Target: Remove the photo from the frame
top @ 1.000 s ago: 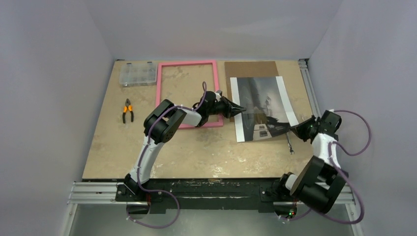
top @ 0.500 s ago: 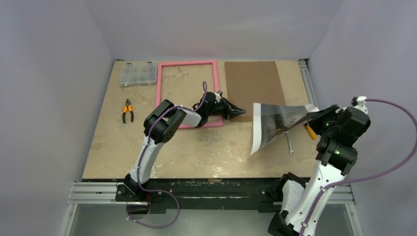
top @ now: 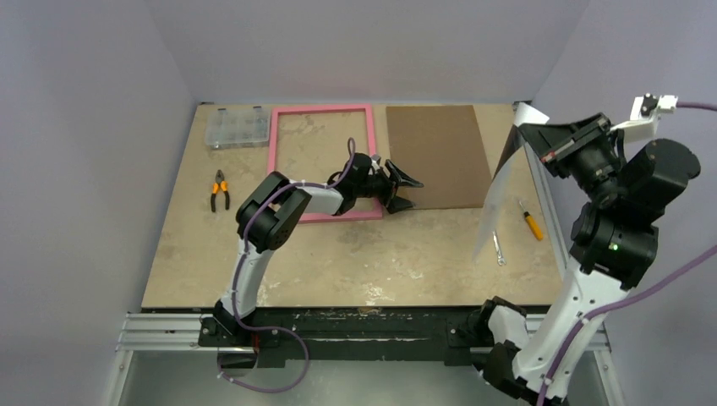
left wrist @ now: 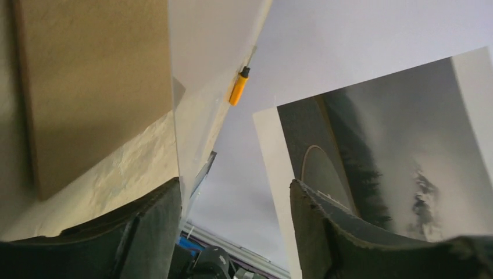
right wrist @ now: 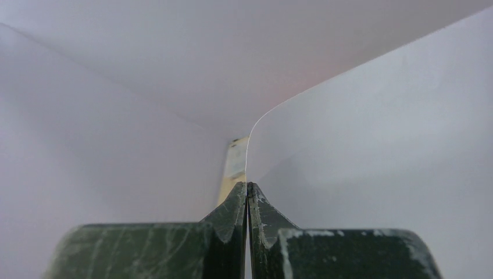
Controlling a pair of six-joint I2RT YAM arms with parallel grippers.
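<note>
— Over the right edge of the bench (top: 338,254), what is gripped?
— The photo (top: 500,190) is pinched by the right claw (top: 526,128), raised high. The jaws are closed flat on the sheet's top edge, with no gap seen in the right wrist view.
— Why is it held by the edge only?
— Likely so the print hangs free and is not creased. It droops toward the near right part of the bench, off the surface, and is seen almost edge-on from above. The dark grey face with its white band is caught in the left wrist view.
— The frame (top: 272,161)?
— It is laid flat at the far edge, left of centre. It is empty, since bench surface is seen through it. The brown backing board (top: 435,152) is laid just beside it on the right, apart from it.
— The left claw (top: 413,193)?
— It is spread wide with nothing held, low between the frame's near right corner and the board. It is probably parked there so the frame could be steadied; no contact can be confirmed.
— Task status?
— The photo is judged out of the frame. Only a set-down is thought to be left.
— Anything in the way?
— A yellow-handled tool (top: 533,224) lies to the right of the hanging sheet near the right edge. It should be avoided at placement.
</note>
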